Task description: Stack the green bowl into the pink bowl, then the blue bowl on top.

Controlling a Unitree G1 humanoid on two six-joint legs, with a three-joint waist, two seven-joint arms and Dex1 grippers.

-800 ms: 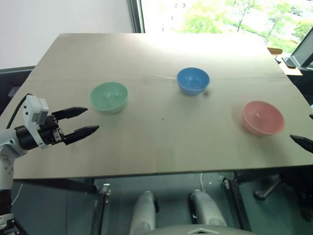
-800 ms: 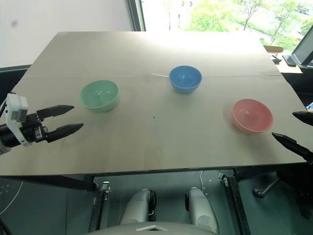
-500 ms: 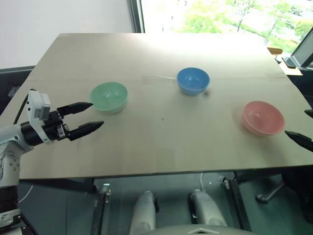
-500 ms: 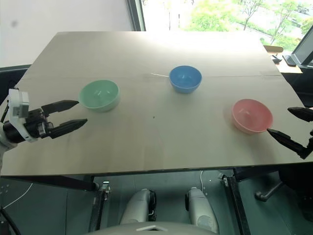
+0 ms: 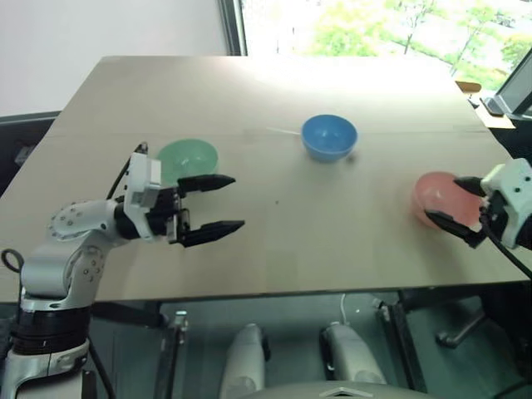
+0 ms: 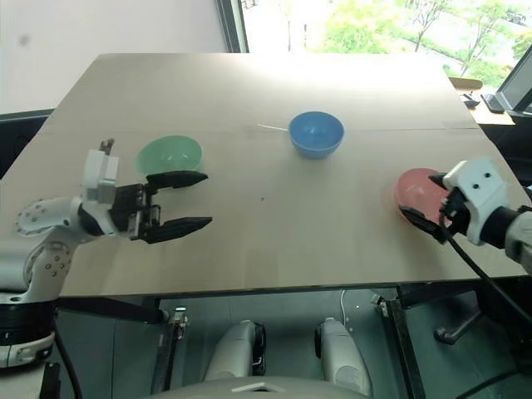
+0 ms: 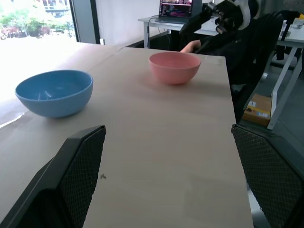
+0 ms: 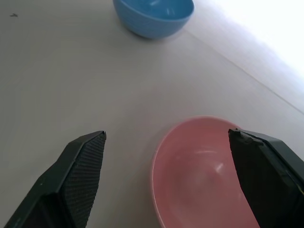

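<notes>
1. Green bowl [image 6: 169, 156] sits upright and empty on the left part of the table [image 5: 274, 91], well apart from the other two bowls.
2. It looks like smooth, stiff plastic, so I judge it light and a little slippery; a pinch across the rim wall, one finger inside and one outside, seems the safest hold.
3. Pink bowl [image 5: 445, 199] rests near the right edge of the table, and the blue bowl [image 5: 329, 136] stands farther back, between the two and toward the window.
4. All three look the same size, so nesting should go easily if each is lowered level and centred.
5. Left claw [image 5: 212, 202] hangs just beside the green bowl on its near side, pointing across the table, its fingers spread wide with nothing between them.
6. Right claw [image 5: 457, 205] hovers at the pink bowl, fingers apart; one finger is over the rim, and I cannot tell whether it touches.
7. Nothing is stacked yet.
</notes>
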